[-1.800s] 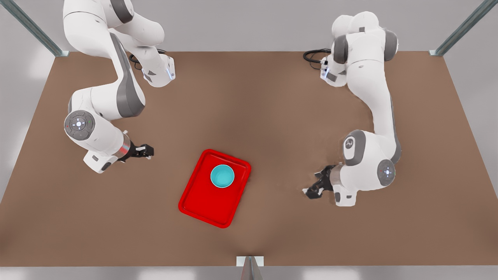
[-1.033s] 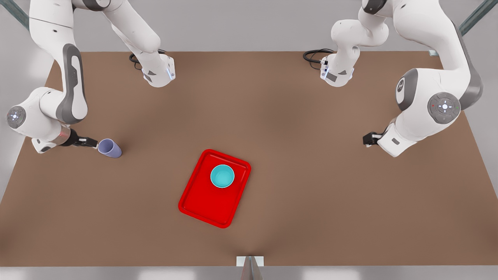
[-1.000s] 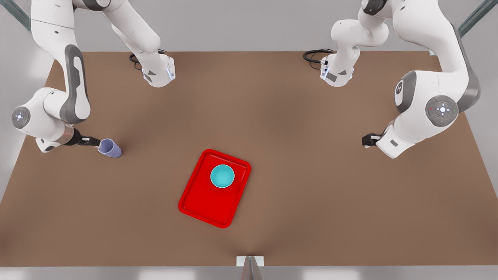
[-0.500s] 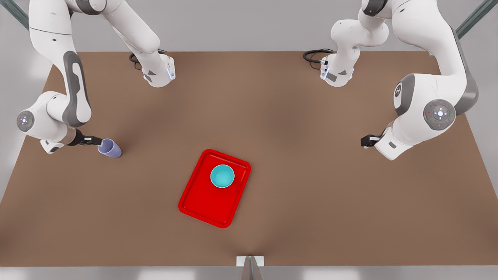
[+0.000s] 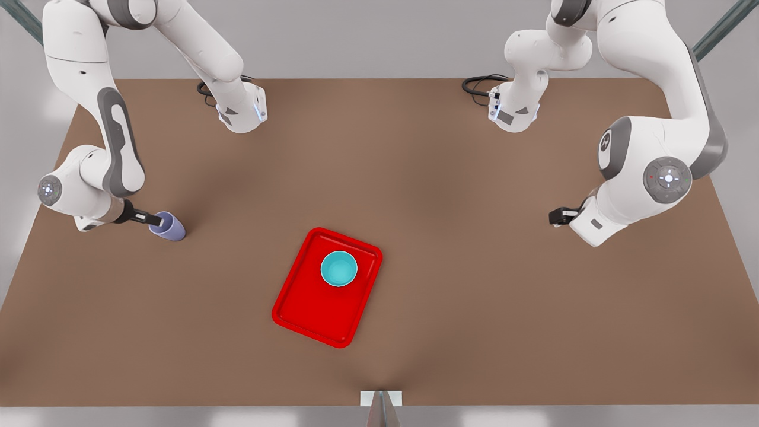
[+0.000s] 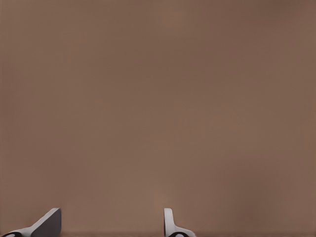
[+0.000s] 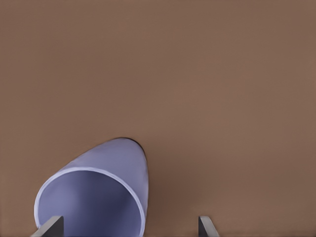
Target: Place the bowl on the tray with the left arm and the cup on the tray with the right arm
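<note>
The teal bowl (image 5: 338, 268) sits upright in the far half of the red tray (image 5: 308, 311), mid-table. The lavender cup (image 5: 170, 229) stands on the bare table toward the front view's left, well apart from the tray. My right gripper (image 5: 155, 220) is at the cup's rim. In the right wrist view the gripper (image 7: 128, 229) is open, its fingertips (image 7: 49, 227) spread wide, with the cup (image 7: 113, 168) mouth lying partly between them. My left gripper (image 5: 555, 216) hovers at the front view's right, and in its wrist view the gripper (image 6: 109, 224) is open over bare table.
Both arm bases (image 5: 240, 112) (image 5: 513, 112) stand at the table's back edge with black cables beside them. A small metal bracket (image 5: 380, 398) sits at the front edge. The brown table (image 5: 450, 296) stretches open between the tray and each gripper.
Over the last second my right gripper has crept toward the cup and now reaches its rim. The left arm has only drifted slightly. Bowl, tray and cup have stayed put.
</note>
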